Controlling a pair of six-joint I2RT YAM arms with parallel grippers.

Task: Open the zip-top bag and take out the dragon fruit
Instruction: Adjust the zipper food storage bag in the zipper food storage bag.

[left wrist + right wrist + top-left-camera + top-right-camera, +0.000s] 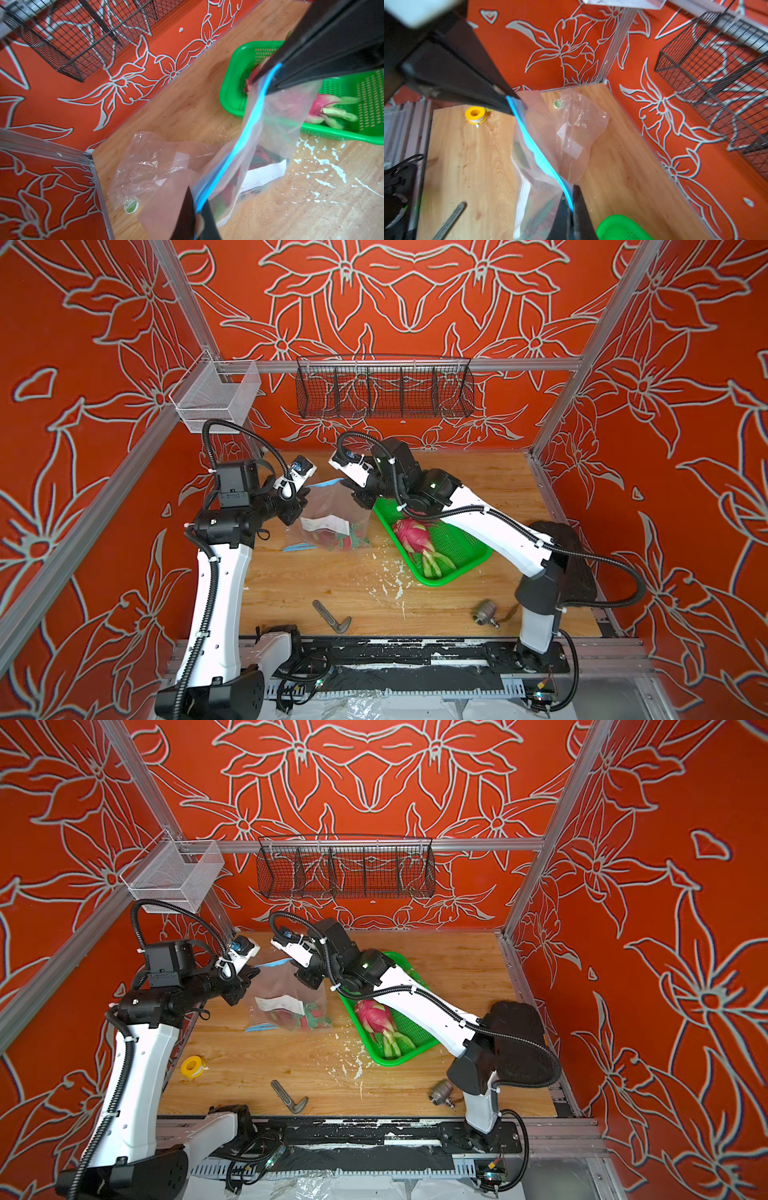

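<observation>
1. The left end effector point(196, 212) is closed tight on one end of the blue zip strip point(239, 149) of the zip-top bag point(332, 510). The right end effector point(572, 203) is clamped shut on the other end. The bag hangs between them, left of centre in both top views, and its bottom appears to rest on the tabletop point(332, 593).
2. The dragon fruit in the bag point(340, 539) shows as red and green low down, behind a white label. Another dragon fruit point(409, 531) lies in the green tray point(436, 583), just right of the bag.
3. The main risk is that each pinch traps both walls of the bag. I cannot tell whether one layer or two is held. If it is two, drawing the arms apart would only stretch the strip and the seal would stay shut.
4. The film looks thin and slick, and each grip is narrow. One end could slip free under tension, and the fruit's weight would then swing the bag toward the other arm.
5. A hard pull might tear the plastic below the strip instead of parting the zip, which could spill the fruit.
6. The right arm reaches across the tray, and the bag sits near its rim. A sideways jerk could knock the tray or the fruit in it.
7. A loose clear bag point(149, 166) lies just behind and could snag on a moving finger.
</observation>
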